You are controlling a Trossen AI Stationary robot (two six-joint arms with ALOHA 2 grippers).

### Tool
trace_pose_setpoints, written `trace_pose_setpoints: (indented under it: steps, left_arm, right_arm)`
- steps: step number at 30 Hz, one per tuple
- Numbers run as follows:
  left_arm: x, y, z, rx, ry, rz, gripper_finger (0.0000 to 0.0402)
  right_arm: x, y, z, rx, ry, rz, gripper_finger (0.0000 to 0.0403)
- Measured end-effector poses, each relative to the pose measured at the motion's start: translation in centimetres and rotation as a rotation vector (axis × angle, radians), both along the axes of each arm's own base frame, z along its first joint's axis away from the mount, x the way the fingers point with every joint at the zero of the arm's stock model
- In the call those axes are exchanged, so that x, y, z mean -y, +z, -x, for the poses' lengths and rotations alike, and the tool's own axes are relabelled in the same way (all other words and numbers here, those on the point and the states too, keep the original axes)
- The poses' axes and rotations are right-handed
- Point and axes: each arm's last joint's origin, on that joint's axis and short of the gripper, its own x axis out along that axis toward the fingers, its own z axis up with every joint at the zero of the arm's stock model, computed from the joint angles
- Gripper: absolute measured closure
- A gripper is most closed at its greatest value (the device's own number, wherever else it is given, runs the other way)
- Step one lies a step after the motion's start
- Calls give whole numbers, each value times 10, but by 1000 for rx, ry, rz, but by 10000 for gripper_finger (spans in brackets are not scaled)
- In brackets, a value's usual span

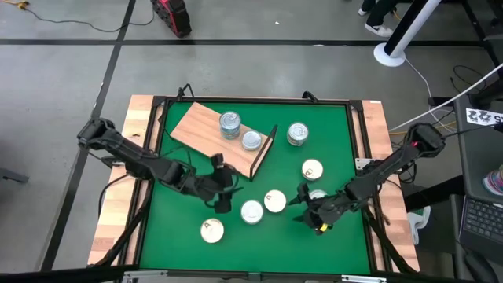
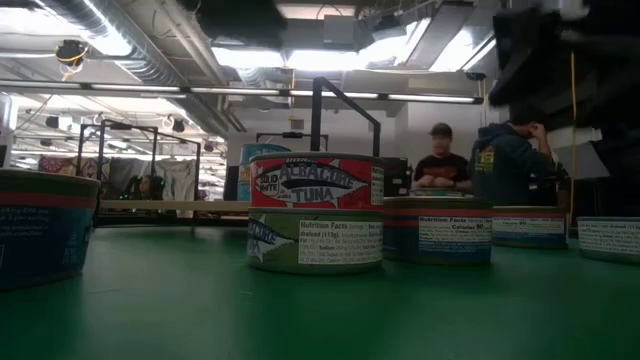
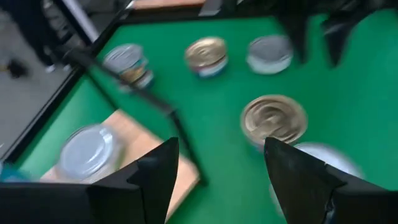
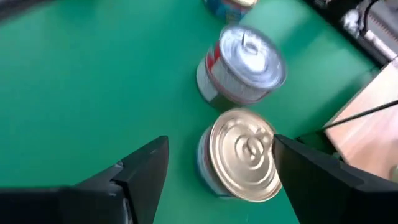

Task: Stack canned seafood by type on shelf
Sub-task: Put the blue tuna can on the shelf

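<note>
You see a green mat (image 1: 236, 189) on the counter, edged by a black frame (image 1: 357, 141) over pale wood. The shelf (image 1: 206, 126) is light brown with black wire (image 1: 264, 151) at one end. Tins (image 1: 274, 201) show cream-white or silver tops. In the low view, your nearest stack (image 2: 316, 210) reads red-and-white over green; its neighbour (image 2: 438, 230) looks blue-banded, possibly teal.

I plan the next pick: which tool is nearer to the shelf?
Left. The left tool hangs open just beside the shelf, near its wire end. The right tool is open too, farther off across the mat among loose cans.
</note>
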Motion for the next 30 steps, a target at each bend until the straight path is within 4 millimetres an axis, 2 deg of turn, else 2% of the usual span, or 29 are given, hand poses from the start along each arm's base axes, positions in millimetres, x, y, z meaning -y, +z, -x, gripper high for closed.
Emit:
trace_pose_setpoints:
  steps: [7,11,24,30]
  left_arm:
    - [29,-8,-18,132,-88,12,169]
    - [40,-18,-29,177,-113,10,169]
    - [59,-55,-61,309,-146,-6,169]
    - [64,-59,-70,303,-159,-36,169]
  right_arm:
    - [5,-26,-17,-57,-51,39,119]
    - [8,-36,-20,-92,-53,49,138]
    - [7,-51,-25,-130,-71,91,261]
    - [6,-50,-26,-106,-72,75,335]
